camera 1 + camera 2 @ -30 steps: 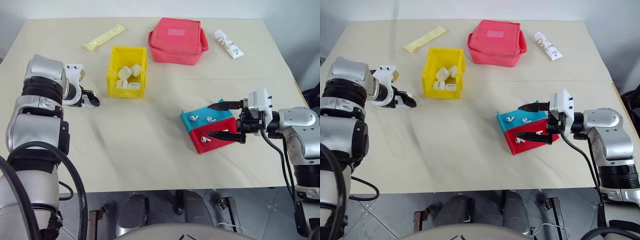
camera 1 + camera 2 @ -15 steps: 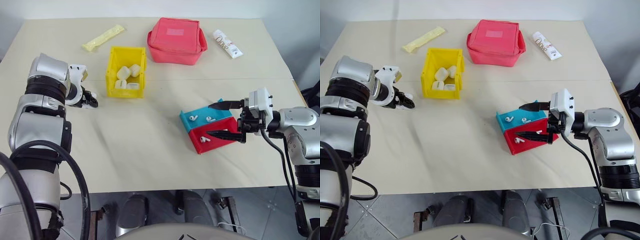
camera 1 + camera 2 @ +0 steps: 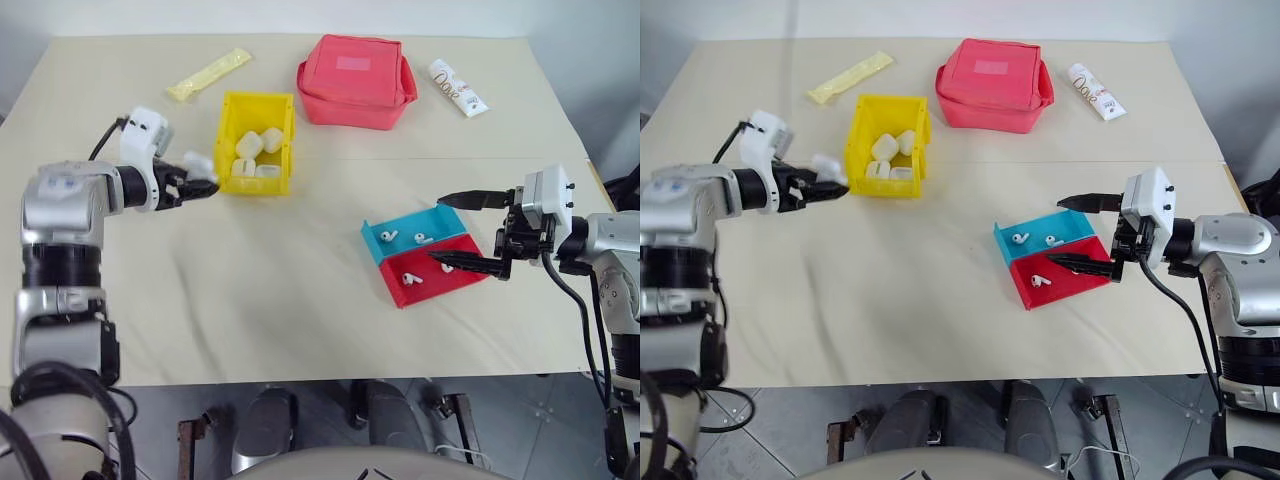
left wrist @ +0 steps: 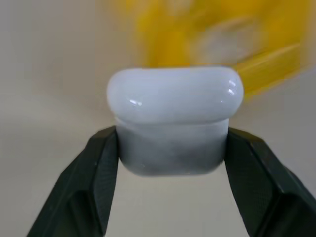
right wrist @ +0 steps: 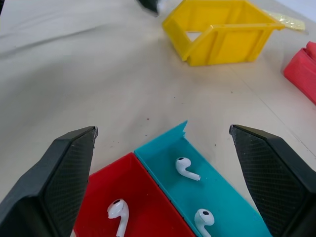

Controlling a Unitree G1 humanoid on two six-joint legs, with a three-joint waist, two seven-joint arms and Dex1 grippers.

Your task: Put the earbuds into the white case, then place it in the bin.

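Note:
My left gripper is shut on the white case, held in the air just left of the yellow bin, which contains several off-white cases. Two earbuds lie in a shallow blue tray. Two more earbuds lie in the red tray beside it. My right gripper stands open at the trays' right side, one finger over each tray and nothing between them. The right wrist view looks down on the earbuds between its spread fingers.
A red fabric pouch sits behind the bin on the right. A yellow packet lies at the back left and a white tube at the back right. Bare tabletop stretches between the bin and the trays.
My left gripper closed on the white case, lifted it and swung right toward the bin, turning from pointing down to about halfway level. The right gripper stayed open beside the trays.

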